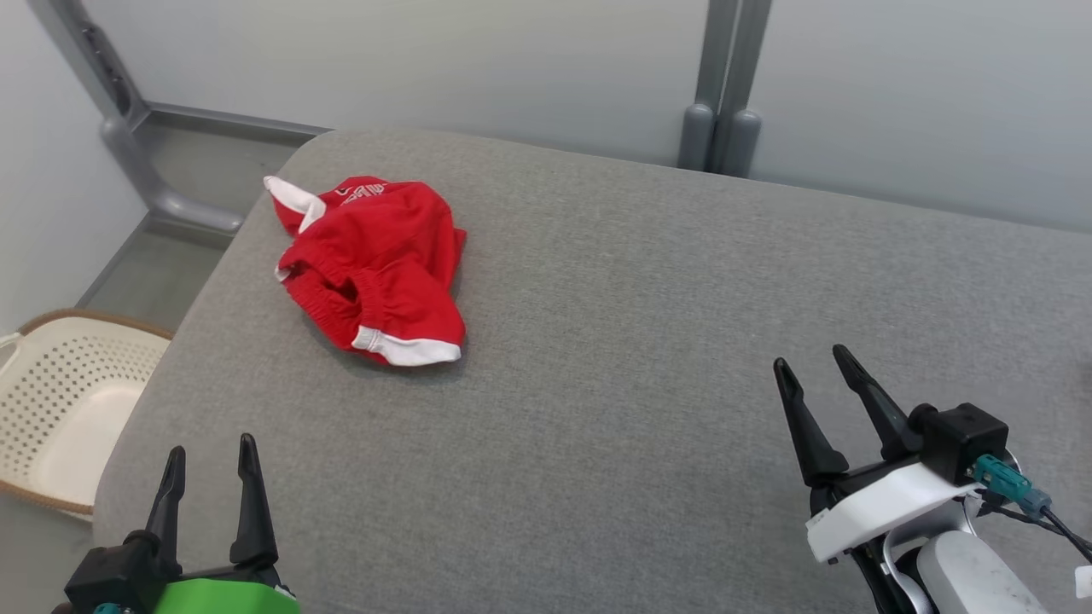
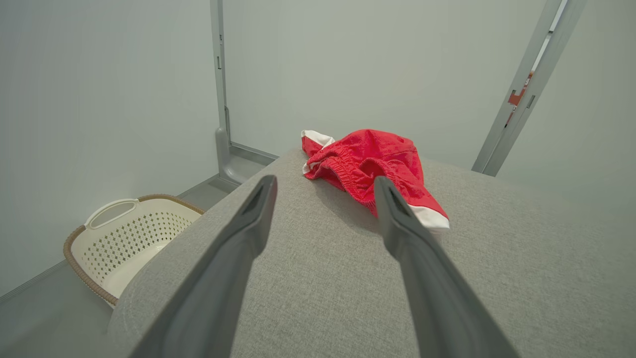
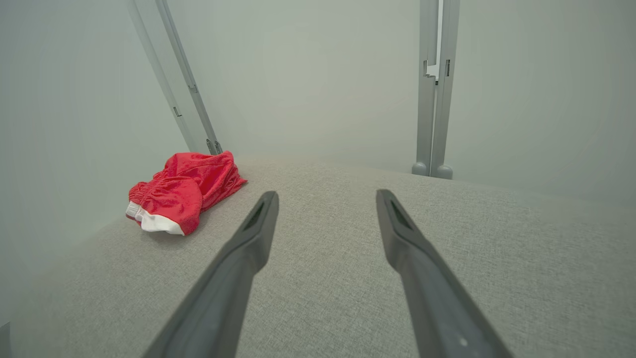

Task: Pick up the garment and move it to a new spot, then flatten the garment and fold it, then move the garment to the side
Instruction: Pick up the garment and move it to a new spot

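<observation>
Broad grey fabric surface [image 1: 648, 358]. Cream perforated basket [image 1: 77, 375] on floor just beside its left edge. Grey posts [image 1: 725, 77] against pale wall behind.

Bright, soft, even light throughout; a faint shadow lies just below the garment [image 1: 375, 264]. Both wrist views keep straight lines straight near their edges.

Grey fabric-covered table [image 1: 648, 358] with crumpled red garment [image 1: 375, 264] near its left-far corner.
</observation>
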Robot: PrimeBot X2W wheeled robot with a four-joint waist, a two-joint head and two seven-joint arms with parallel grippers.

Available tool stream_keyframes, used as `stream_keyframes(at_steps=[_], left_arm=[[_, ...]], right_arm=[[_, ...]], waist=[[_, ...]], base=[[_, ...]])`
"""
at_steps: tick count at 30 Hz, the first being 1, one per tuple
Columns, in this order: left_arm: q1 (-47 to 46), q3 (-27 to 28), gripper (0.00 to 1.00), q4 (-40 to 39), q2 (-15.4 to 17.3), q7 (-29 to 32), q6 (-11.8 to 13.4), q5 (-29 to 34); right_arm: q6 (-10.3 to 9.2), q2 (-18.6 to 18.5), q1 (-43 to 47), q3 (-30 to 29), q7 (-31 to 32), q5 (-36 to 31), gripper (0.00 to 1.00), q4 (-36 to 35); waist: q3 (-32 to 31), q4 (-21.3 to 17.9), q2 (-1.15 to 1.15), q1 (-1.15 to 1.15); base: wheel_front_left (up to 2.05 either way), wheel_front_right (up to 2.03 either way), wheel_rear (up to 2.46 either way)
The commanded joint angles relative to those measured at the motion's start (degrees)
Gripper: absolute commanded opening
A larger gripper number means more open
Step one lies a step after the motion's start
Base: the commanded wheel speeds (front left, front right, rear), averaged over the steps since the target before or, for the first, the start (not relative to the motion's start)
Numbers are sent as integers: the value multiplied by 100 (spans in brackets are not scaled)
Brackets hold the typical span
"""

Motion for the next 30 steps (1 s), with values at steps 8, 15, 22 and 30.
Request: stream_keyframes(at_steps=[8, 15, 22, 30], left_arm=[[47, 29, 100, -91, 12, -13, 22, -113], [-639, -40, 100, -289, 194, 1000, 12, -529], [-1770, -99, 100, -51, 717, 2607, -64, -1316], [-3041, -132, 100, 1020, 1304, 3837, -94, -2213]], right_arm=[[1, -42, -170, 141, -14, 64, 100, 61], [1, -130, -324, 183, -14, 45, 100, 23], [1, -207, -674, 120, -14, -103, 100, -218], [1, -194, -1055, 35, -14, -298, 100, -687]], waist=[[186, 727, 0, 0], [399, 557, 0, 0], [859, 48, 0, 0], [1379, -584, 0, 0]], base=[[0, 0, 0], [0, 0, 0], [0, 0, 0], [0, 0, 0]])
